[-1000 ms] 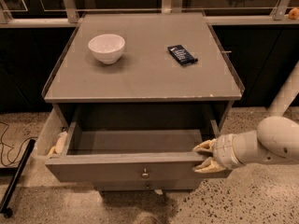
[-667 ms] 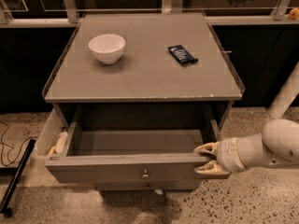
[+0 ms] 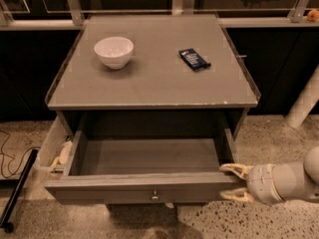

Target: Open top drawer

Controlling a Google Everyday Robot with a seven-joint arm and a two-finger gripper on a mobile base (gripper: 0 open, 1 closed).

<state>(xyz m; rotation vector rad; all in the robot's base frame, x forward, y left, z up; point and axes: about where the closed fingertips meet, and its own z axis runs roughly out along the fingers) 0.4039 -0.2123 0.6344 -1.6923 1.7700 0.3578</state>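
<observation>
The top drawer [image 3: 139,189] of the grey cabinet is pulled far out. Its deep grey inside is bare, and a small round metal knob [image 3: 155,195] sits at the centre of its front panel. My gripper [image 3: 234,183] is at the drawer's front right corner. Its two pale fingers [image 3: 233,169] are spread apart, one above and one below the corner of the front panel. The white arm runs off to the right.
A white bowl [image 3: 113,52] and a dark blue packet [image 3: 194,59] lie on the cabinet top [image 3: 149,83]. A pale bin [image 3: 52,148] hangs at the cabinet's left side. A black cable and bar [image 3: 17,188] lie on the speckled floor at left. A white post [image 3: 305,103] stands at right.
The gripper and arm have drawn slightly toward the right and front. The drawer stands out a little further than before.
</observation>
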